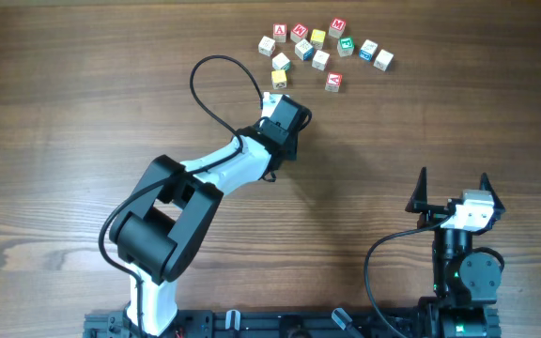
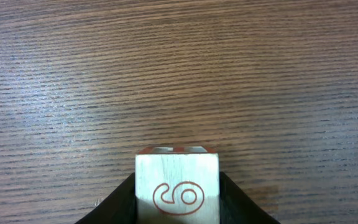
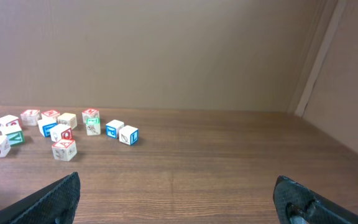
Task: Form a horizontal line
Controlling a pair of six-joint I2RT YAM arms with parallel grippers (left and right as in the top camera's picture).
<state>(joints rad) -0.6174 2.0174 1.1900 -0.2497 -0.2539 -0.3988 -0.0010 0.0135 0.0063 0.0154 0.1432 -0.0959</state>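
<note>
My left gripper is shut on a pale cube with a red number, held just over the wood; its black fingers press both sides. The gripper hides that cube in the overhead view. A yellow cube lies just beyond the left gripper. A pale cube with green marks sits in the cluster further back. My right gripper is open and empty near the front right, far from the cubes; its fingers frame bare wood.
Several more cubes lie scattered at the table's far middle, among them a second yellow one and a red-lettered one. The right wrist view shows the cluster at far left and a beige wall behind.
</note>
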